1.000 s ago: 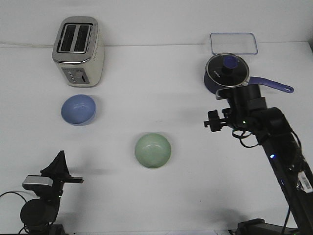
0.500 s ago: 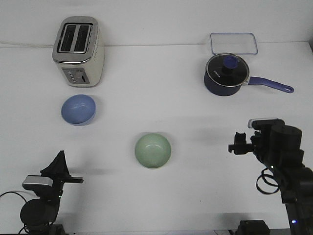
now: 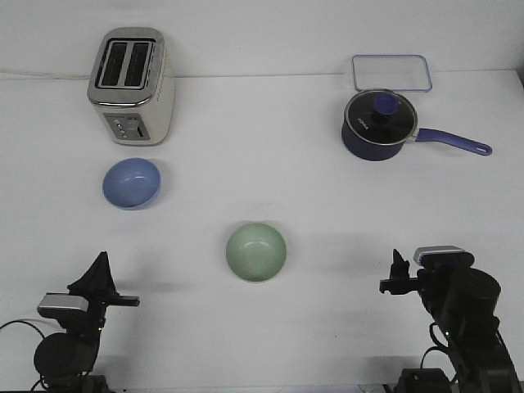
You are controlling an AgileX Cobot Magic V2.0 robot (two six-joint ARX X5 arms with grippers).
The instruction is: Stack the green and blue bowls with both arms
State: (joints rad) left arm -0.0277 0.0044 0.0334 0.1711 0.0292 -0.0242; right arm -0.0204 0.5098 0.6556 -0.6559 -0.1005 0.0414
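Left gripper (image 3: pixel 100 272) low at near edge, state unreadable. Blue bowl (image 3: pixel 131 182) by toaster (image 3: pixel 131 85), green bowl (image 3: pixel 256 251) mid-table, well apart. Right gripper (image 3: pixel 396 275) near edge too; I cannot tell its state. Risk I see: shallow rim pinch slipping.

A matt, smooth finish is seen on the green bowl (image 3: pixel 256 251) and blue bowl (image 3: pixel 132 182). Brushed metal clads the toaster (image 3: pixel 131 86); a glossy glass lid tops the saucepan (image 3: pixel 378 124).
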